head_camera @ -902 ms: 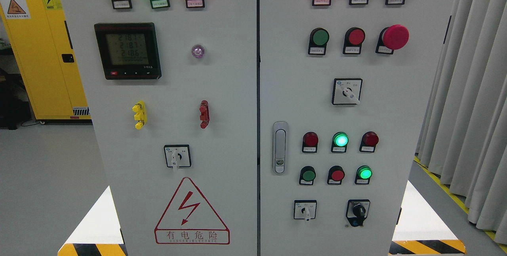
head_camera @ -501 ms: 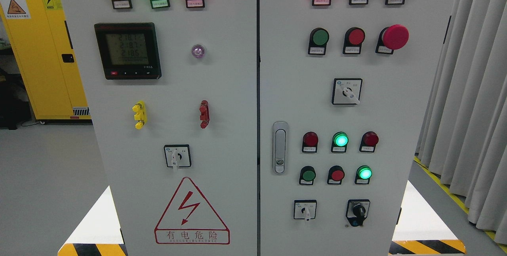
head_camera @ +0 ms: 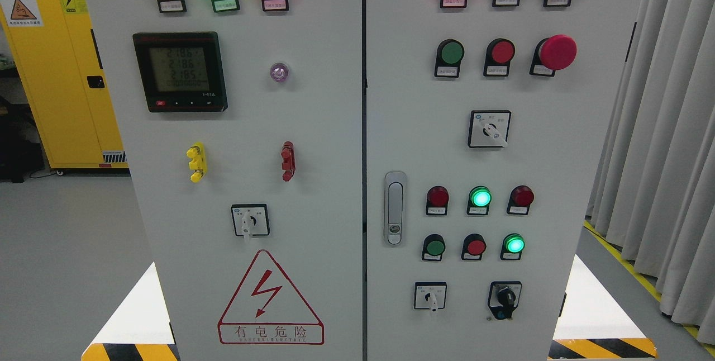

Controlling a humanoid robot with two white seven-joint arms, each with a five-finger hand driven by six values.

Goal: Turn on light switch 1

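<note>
A grey electrical cabinet point(head_camera: 324, 126) with two doors fills the head view. Its right door carries rows of round buttons and lamps: a dark green button point(head_camera: 450, 52), a red button point(head_camera: 501, 51) and a big red mushroom button point(head_camera: 557, 52) in the upper row. Lower down sit a dark green button point(head_camera: 434, 247), a red button point(head_camera: 475, 247) and a lit green one point(head_camera: 514, 244). Rotary switches show at the middle point(head_camera: 489, 129), the lower left point(head_camera: 430, 295) and the lower right point(head_camera: 504, 298). No label tells me which is switch 1. Neither hand is in view.
The left door holds a digital meter point(head_camera: 180, 71), three lit lamps on top, a rotary switch point(head_camera: 249, 220) and a red warning triangle point(head_camera: 270, 299). A door handle point(head_camera: 395, 207) sits at the right door's edge. A yellow cabinet point(head_camera: 56, 70) stands far left, grey curtains point(head_camera: 665, 126) at the right.
Only the digits on the meter have changed. No arm has come into view.
</note>
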